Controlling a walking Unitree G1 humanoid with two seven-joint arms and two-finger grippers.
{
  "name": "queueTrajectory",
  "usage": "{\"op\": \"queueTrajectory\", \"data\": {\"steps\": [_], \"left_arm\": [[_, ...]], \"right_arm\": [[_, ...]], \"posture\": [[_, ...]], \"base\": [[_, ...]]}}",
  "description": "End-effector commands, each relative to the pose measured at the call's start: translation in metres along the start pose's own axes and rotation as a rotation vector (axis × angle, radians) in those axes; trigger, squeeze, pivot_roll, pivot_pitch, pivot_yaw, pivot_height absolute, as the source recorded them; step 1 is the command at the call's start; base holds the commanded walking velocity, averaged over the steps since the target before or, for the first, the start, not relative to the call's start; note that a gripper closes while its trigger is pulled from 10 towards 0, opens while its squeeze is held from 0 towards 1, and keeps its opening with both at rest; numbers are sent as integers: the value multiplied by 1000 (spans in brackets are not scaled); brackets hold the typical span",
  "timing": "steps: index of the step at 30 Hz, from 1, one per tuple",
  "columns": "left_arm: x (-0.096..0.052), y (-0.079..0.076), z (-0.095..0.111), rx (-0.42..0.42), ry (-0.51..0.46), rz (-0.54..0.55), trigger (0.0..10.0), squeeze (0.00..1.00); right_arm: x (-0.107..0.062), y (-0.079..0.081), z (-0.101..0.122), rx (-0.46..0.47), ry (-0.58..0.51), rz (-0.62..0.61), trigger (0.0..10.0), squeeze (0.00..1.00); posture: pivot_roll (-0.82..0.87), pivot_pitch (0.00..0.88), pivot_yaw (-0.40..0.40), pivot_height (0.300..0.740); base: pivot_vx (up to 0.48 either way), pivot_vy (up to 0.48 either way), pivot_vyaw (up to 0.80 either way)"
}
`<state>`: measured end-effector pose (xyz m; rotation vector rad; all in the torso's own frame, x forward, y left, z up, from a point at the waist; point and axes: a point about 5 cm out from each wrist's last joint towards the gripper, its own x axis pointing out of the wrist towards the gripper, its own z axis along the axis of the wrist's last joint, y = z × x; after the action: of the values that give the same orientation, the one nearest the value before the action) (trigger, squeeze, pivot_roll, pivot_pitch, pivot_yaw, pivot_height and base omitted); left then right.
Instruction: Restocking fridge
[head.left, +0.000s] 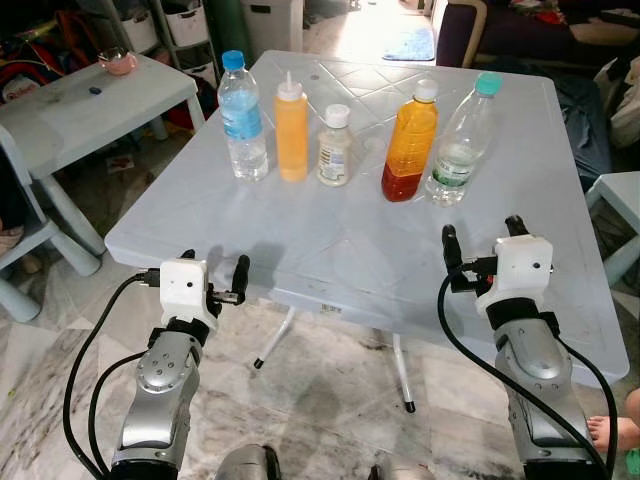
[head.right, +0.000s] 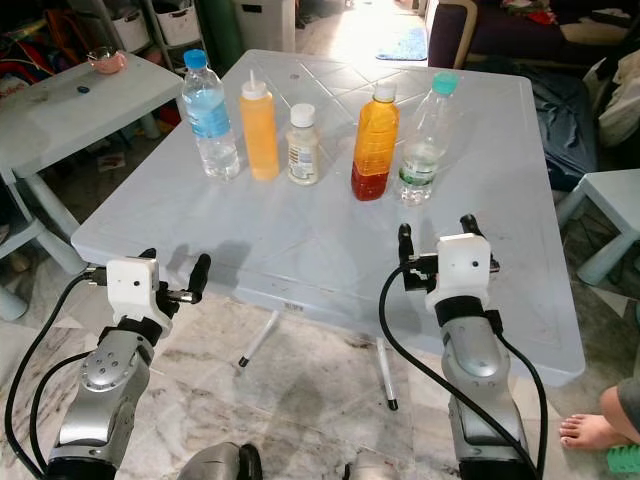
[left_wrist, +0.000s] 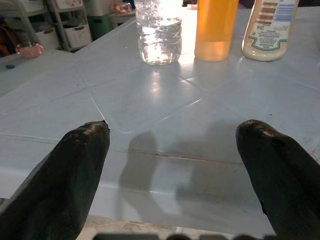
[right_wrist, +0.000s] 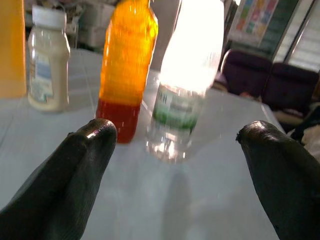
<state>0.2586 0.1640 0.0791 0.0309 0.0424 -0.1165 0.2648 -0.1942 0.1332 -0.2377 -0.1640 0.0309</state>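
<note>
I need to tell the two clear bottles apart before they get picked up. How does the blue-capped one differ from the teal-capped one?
The clear plastic bottle with the blue cap has a blue label and looks nearly full; the clear plastic bottle with the teal cap has a green and white label and holds water only near its base. The blue-capped one stands at the robot's left end of the row, the teal-capped one at the right end. Both stand upright, capped, on the pale grey plastic table.

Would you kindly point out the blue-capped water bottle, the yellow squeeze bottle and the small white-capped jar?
blue-capped water bottle (head.left: 243, 120), left eye view, on its blue label.
yellow squeeze bottle (head.left: 291, 135), left eye view, mid-body.
small white-capped jar (head.left: 334, 153), left eye view, on its label.
</note>
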Motion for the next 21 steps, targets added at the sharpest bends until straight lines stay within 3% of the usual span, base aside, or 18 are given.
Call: {"op": "queueTrajectory", "data": {"steps": [1,10,17,21], "left_arm": [[-1,3,4,21,-7,-4,10000,0],[-2,3,5,35,-3,-17,10000,0],[7,6,14,50,-24,-29,10000,0],[3,9,17,55,-22,-48,10000,0]], "right_arm": [[5,0,8,-8,-42,3,10000,0],[31,1,39,-3,-141,28,10000,0],[70,9,60,-32,-209,75,10000,0],[84,7,70,-51,-230,49,10000,0]], "posture": [[-99,70,37,740],[-83,83,53,740],[-46,89,69,740],[-14,88,79,740]], "base": [[0,0,0],[0,0,0],[0,0,0],[0,0,0]]}}
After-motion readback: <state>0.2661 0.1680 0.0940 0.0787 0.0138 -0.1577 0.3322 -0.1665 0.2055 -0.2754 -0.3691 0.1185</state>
